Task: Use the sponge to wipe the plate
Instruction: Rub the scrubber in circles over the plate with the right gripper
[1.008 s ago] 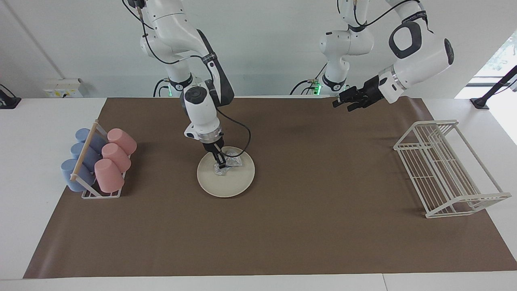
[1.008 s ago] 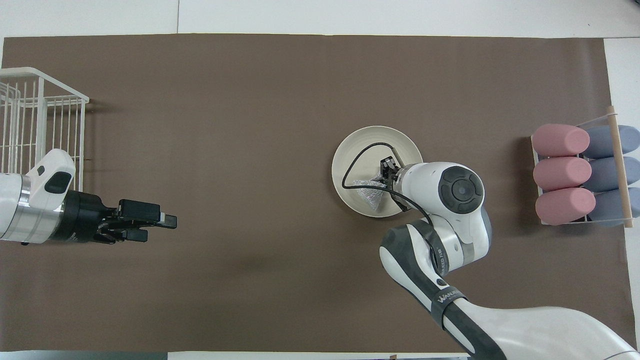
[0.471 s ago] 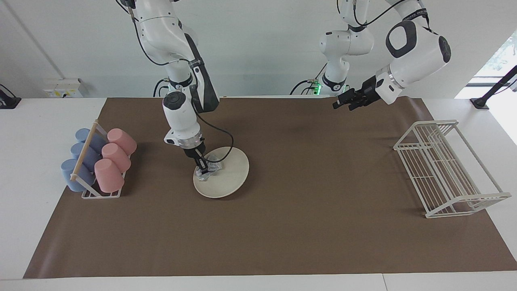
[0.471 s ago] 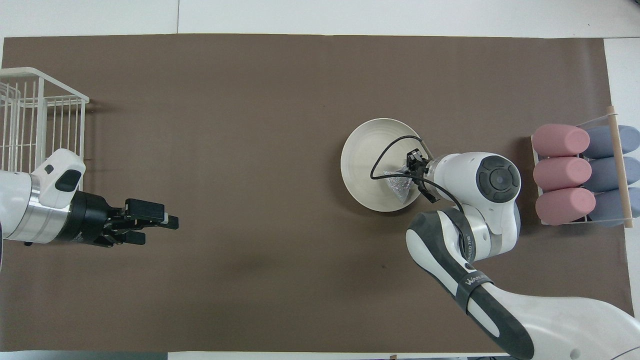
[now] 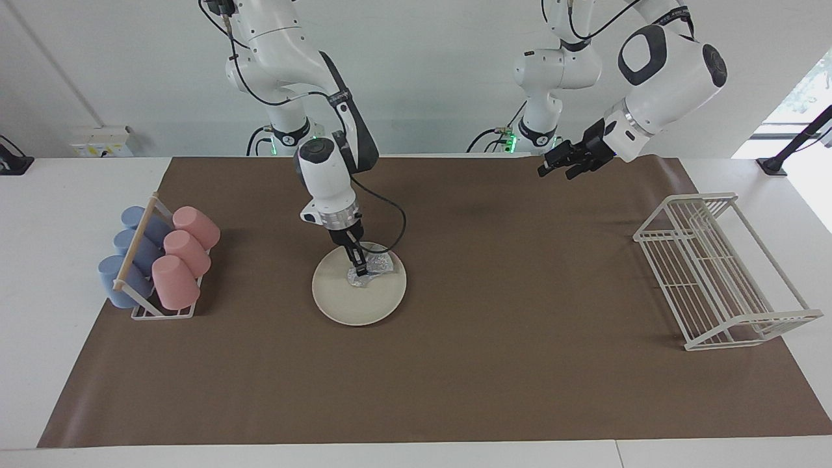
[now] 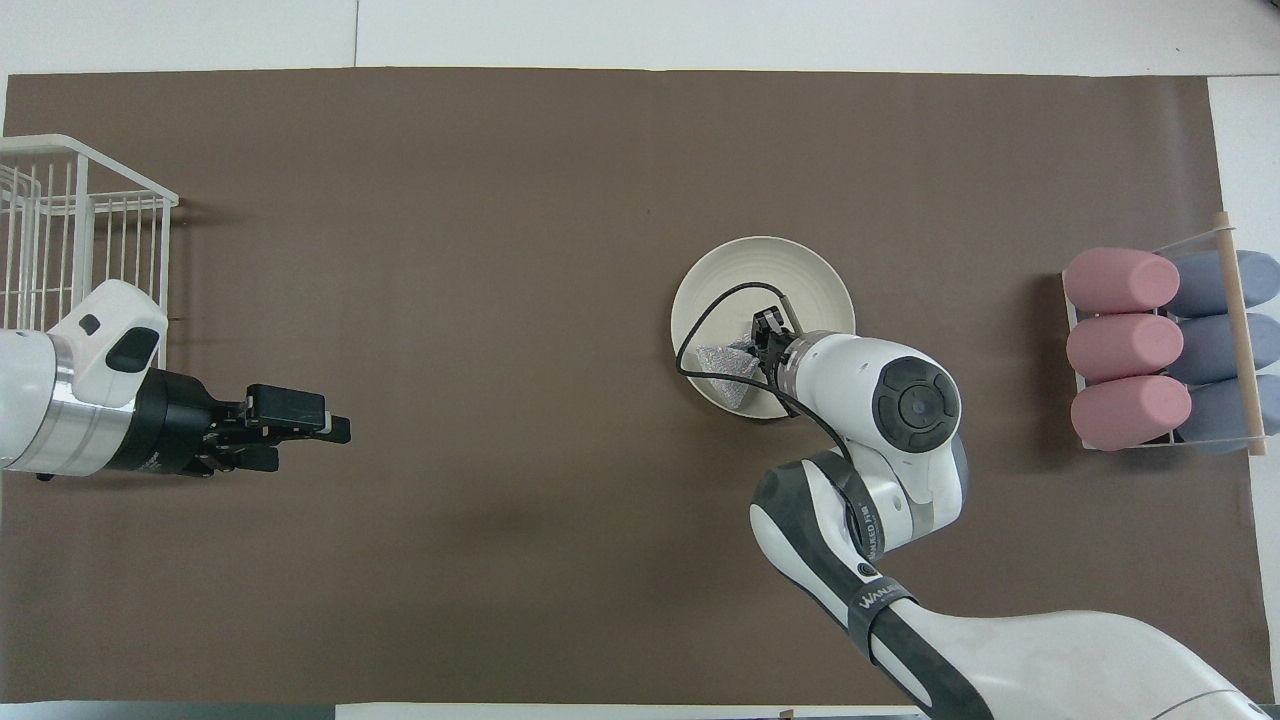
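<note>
At the left of the facing view a rack of pink and blue cups (image 5: 158, 259) lies on the brown mat (image 5: 455, 364) that covers the desk, well clear of the work. Just left of centre, the right tool (image 5: 359, 266) points down onto the plate (image 5: 354, 302) and is clenched on the sponge (image 5: 370, 268), pinching it near its middle while the pad rests on the plate's upper part, the side toward the robots. The sponge looks soft, light and crushable, a glittery mesh that folds around the fingertips, so a nip at its waist seems the right hold; it probably drags rather than glides. The plate looks stiff, smooth and fairly light, lying loose on the mat with nothing pinning it, so I judge a hard sideways stroke could slide or tip it; gentle downward pressure through the pad seems safer. At the upper right the left tool (image 5: 565, 166) hangs released over bare mat, waiting. At the right edge stands a white wire rack (image 5: 718, 273).
</note>
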{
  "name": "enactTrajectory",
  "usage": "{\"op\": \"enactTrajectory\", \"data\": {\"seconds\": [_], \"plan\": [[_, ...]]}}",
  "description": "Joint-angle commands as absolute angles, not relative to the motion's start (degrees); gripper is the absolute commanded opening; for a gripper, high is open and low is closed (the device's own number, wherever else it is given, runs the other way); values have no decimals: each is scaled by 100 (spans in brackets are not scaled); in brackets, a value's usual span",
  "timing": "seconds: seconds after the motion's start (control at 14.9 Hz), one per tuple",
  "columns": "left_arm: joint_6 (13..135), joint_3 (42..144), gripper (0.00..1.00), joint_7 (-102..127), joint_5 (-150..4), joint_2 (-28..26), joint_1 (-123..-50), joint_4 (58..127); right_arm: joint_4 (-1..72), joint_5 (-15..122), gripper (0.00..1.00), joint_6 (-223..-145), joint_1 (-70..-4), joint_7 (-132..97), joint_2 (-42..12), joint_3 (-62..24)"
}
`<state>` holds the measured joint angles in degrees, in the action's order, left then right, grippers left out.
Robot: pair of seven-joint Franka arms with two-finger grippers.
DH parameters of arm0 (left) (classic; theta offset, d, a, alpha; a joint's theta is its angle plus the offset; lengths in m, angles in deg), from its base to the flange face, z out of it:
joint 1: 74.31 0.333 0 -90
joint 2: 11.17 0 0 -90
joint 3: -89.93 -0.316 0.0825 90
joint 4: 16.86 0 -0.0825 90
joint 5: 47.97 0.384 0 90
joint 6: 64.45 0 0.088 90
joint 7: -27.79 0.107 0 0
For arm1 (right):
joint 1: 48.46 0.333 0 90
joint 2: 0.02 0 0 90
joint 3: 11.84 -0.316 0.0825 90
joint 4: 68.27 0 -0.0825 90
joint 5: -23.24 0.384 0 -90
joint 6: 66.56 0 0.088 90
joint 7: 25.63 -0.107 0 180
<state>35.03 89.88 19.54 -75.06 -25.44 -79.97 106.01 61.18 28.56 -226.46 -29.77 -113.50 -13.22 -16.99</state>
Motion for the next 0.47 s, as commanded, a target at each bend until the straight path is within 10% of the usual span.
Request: {"op": "enactTrajectory", "data": {"seconds": [0.0,0.4], "plan": [[3609,8984,100,1856,-7328,-2514,-8055,10593,6023,2948,0,-23020,-2983,-11475,-1952,-1729],[3636,9019,100,1856,-7267,-2505,-8081,10575,5777,3220,0,-23232,-3306,-10469,-2225,-1711]]}}
